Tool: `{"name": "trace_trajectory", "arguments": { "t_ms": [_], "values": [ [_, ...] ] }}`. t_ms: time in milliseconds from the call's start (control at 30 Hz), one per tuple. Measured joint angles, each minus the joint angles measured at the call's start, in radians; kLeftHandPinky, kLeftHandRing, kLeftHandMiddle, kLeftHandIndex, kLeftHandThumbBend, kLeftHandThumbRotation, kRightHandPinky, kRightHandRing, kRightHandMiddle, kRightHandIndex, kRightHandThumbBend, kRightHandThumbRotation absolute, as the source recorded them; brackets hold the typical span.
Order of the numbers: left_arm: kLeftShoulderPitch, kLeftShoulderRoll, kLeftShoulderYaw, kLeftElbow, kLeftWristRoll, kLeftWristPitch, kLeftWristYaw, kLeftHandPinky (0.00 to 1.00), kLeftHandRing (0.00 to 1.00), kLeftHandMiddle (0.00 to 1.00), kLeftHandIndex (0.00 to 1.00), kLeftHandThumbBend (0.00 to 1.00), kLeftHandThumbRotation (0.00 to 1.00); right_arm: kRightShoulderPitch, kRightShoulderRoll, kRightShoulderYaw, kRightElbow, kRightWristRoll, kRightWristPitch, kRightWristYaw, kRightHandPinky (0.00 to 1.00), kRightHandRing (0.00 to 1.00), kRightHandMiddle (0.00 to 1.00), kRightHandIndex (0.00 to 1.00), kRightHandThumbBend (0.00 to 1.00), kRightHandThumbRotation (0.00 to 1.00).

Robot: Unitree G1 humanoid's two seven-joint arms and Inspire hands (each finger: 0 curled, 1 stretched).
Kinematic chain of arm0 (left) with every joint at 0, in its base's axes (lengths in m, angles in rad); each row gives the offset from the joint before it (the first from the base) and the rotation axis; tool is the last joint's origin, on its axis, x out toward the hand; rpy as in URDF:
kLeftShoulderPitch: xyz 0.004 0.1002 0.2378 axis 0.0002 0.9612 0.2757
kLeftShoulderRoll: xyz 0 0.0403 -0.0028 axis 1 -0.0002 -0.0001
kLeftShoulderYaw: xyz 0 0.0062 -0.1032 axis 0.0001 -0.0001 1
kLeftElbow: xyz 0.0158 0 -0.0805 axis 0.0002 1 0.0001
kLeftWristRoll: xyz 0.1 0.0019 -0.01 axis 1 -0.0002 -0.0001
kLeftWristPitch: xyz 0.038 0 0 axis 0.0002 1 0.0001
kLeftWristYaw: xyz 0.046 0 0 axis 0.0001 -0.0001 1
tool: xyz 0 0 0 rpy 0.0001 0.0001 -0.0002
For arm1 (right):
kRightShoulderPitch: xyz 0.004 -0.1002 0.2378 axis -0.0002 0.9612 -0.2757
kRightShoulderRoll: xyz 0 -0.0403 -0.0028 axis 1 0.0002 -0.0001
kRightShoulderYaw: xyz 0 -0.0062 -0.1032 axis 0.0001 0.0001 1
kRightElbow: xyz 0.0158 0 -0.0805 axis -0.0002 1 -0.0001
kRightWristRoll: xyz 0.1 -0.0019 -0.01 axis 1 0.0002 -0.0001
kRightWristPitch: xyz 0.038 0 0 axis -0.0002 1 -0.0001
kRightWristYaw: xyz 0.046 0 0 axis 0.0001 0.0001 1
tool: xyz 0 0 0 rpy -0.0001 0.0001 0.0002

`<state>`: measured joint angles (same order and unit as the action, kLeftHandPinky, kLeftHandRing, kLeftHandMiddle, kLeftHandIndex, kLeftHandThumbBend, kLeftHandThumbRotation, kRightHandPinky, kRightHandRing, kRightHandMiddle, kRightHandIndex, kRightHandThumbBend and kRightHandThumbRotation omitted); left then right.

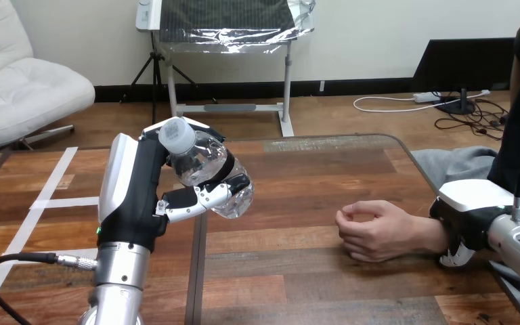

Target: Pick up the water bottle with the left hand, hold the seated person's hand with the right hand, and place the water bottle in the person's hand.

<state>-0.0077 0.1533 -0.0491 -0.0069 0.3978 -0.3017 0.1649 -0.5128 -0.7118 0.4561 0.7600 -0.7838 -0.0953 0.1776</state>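
Left of the person's hand (pixel 372 230), the tilted bottle (pixel 210 169) was clasped in the left hand (pixel 135 196); the right hand's (pixel 472 213) grip at the wrist (pixel 428 237) could not be told.

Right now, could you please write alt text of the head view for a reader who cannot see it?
The left robot hand grips a clear water bottle with a white cap, raised above the wooden table. At right, the person's hand rests loosely closed on the table, with the right robot hand over its wrist.
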Motion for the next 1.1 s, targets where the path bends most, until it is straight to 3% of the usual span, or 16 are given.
{"name": "trace_trajectory", "arguments": {
  "t_ms": [533, 833, 1100],
  "values": [
    [0.0, 0.0, 0.003, 0.0, 0.0, 0.0, -0.001, 0.35, 0.37, 0.41, 0.51, 0.55, 0.0, 0.0, -0.001, -0.006, 0.015, 0.017, -0.011, -0.016, 0.2, 0.3, 0.42, 0.42, 0.68, 0.0],
    [-0.001, 0.0, 0.002, 0.0, -0.008, 0.0, -0.013, 0.36, 0.37, 0.42, 0.52, 0.54, 0.0, 0.0, -0.002, -0.01, 0.023, 0.02, -0.025, -0.034, 0.18, 0.27, 0.38, 0.39, 0.7, 0.0],
    [-0.002, -0.002, 0.002, 0.001, -0.015, 0.0, -0.026, 0.36, 0.37, 0.42, 0.52, 0.54, 0.0, 0.0, -0.003, -0.034, 0.03, 0.046, -0.049, -0.046, 0.17, 0.26, 0.36, 0.38, 0.7, 0.0]
  ]
}}
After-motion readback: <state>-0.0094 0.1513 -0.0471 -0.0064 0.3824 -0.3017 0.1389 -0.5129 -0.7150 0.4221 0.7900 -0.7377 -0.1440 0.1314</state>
